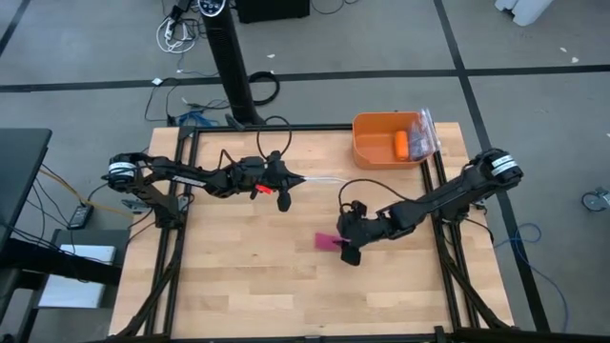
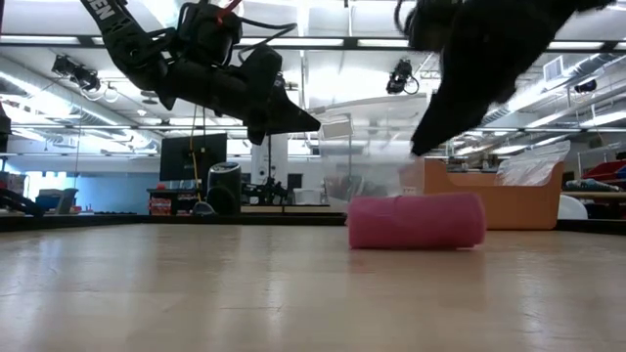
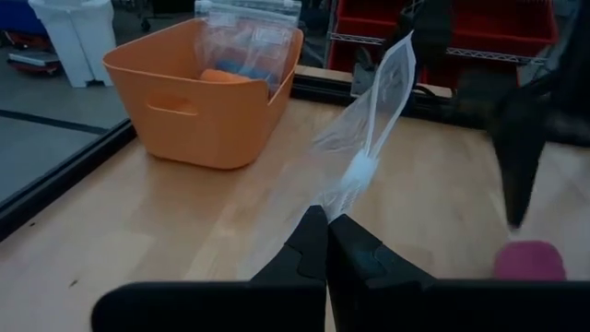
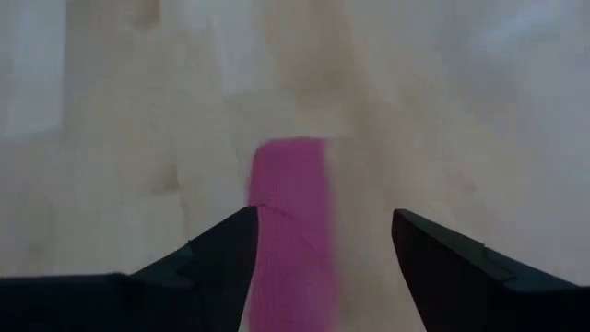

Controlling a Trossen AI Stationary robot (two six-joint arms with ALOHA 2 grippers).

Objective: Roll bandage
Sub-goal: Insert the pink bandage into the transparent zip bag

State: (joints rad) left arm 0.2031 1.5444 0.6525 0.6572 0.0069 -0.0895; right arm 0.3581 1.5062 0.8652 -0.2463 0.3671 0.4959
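Two claws are in play, but only the right claw (image 4: 323, 254) is placed over the bandage (image 4: 290, 212), its fingers spread wide and empty. The bandage lies on the wooden tabletop (image 1: 238, 276) just ahead of and below that claw, its long axis running straight out between the fingers. It is seen as a stubby, soft magenta cylinder of stretchy fabric. The left claw (image 3: 327, 235) is pinched closed on a clear crinkly bag (image 3: 369, 138), held well apart.

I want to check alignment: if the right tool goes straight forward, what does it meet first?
Probably the rolled pink bandage, lying on the table between the open right tool's fingers; depth is unclear.
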